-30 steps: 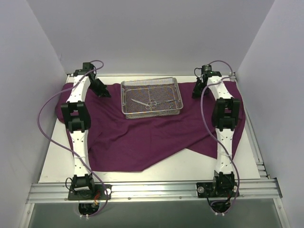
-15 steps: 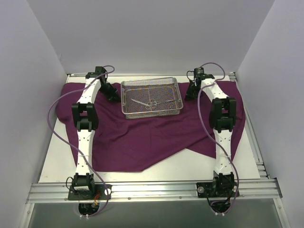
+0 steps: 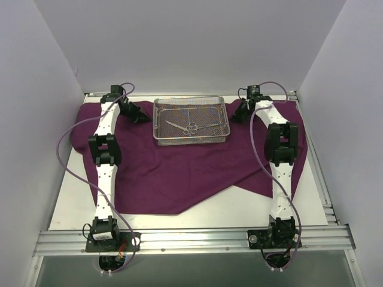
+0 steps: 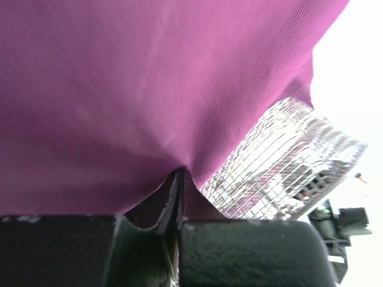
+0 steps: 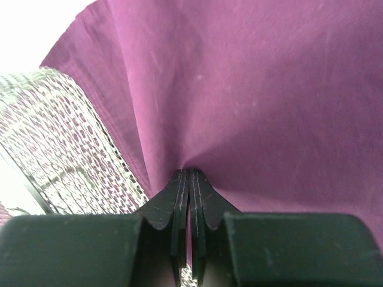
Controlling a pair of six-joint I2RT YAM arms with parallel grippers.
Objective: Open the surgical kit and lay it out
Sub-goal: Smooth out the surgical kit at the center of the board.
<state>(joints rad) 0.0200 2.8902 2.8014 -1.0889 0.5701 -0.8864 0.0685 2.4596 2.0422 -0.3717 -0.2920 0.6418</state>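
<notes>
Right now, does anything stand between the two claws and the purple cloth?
Nothing visible. The left claw and the right claw are each shut on a pinch of the purple cloth, one on either side of the wire-mesh tray, which rests on the cloth.

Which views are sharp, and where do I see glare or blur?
Top external: even light, sharp; the ring-handled instruments in the wire-mesh tray are clear. Left wrist: the purple cloth is smeared, the tray glares and blurs, the right edge is burnt white. Right wrist: cloth sharp, tray out of focus, top-left corner overexposed.
</notes>
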